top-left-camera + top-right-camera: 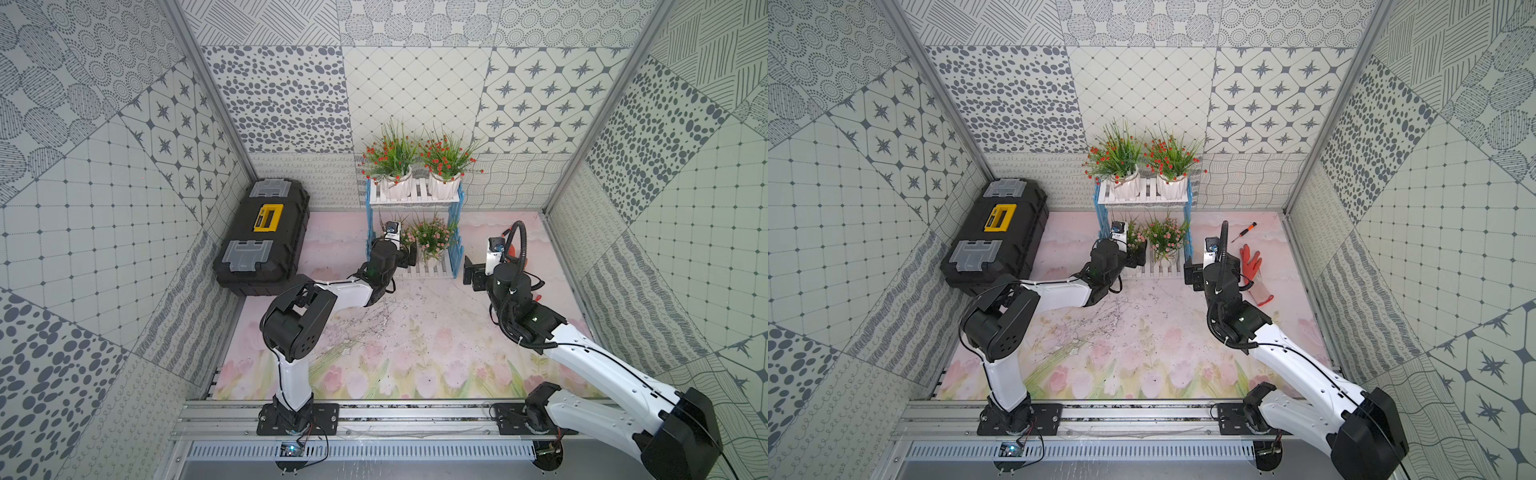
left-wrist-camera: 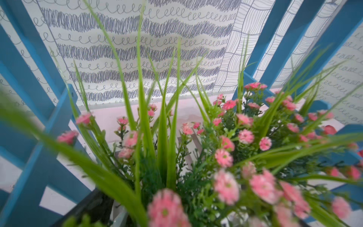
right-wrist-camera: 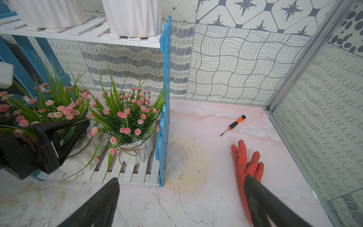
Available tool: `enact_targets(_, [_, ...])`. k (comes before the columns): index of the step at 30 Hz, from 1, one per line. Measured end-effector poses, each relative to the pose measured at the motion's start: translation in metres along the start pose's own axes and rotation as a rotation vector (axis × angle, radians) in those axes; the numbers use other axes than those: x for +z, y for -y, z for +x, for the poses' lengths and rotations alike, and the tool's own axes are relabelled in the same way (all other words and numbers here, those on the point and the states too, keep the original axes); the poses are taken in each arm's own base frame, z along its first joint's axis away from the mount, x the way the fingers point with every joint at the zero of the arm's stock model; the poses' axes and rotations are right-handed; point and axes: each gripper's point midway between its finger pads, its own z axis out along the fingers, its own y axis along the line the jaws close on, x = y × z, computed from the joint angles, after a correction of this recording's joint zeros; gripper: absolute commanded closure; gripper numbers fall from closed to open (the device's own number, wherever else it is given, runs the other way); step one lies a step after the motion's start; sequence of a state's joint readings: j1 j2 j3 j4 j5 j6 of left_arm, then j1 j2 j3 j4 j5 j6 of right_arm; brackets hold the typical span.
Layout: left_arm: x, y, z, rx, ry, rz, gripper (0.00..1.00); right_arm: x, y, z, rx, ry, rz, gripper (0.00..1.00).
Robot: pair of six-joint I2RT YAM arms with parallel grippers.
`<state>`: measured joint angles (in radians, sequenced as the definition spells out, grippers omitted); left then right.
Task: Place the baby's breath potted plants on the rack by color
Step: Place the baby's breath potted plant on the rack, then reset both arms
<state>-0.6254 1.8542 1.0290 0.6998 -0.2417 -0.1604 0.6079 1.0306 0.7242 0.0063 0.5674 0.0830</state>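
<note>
Left gripper sits open around the second pink-flowered plant on the rack's lower shelf, beside its pink twin (reds share the upper shelf, so colours sort by tier); right gripper hangs agape, empty, beside the rack.

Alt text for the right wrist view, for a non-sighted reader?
A pink-flowered plant stands free on the rack's lower shelf; the left gripper's jaws sit around a second pink plant beside it. Two white pots stand on the upper shelf; an orange glove and screwdriver lie on the mat; the right gripper is open.
</note>
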Motion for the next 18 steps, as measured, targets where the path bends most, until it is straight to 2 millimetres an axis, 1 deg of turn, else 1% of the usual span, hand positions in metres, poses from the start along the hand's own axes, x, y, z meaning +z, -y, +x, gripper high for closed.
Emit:
enact_targets(6, [-0.027, 0.004, -0.030, -0.002, 0.025, 0.017, 0.02, 0.000, -0.001, 0.000, 0.000, -0.001, -0.005, 0.02])
enact_targets(11, [-0.055, 0.003, -0.054, -0.012, 0.039, 0.034, 0.01, 0.000, -0.003, -0.001, 0.002, -0.004, -0.017, 0.02])
enact_targets(16, [-0.084, 0.000, -0.074, -0.021, 0.020, 0.035, 0.02, -0.003, -0.004, -0.017, 0.024, 0.013, -0.031, 0.02])
enact_targets(18, [-0.099, -0.004, -0.078, -0.030, 0.002, 0.030, 0.01, -0.005, -0.004, -0.026, 0.031, 0.021, -0.035, 0.02])
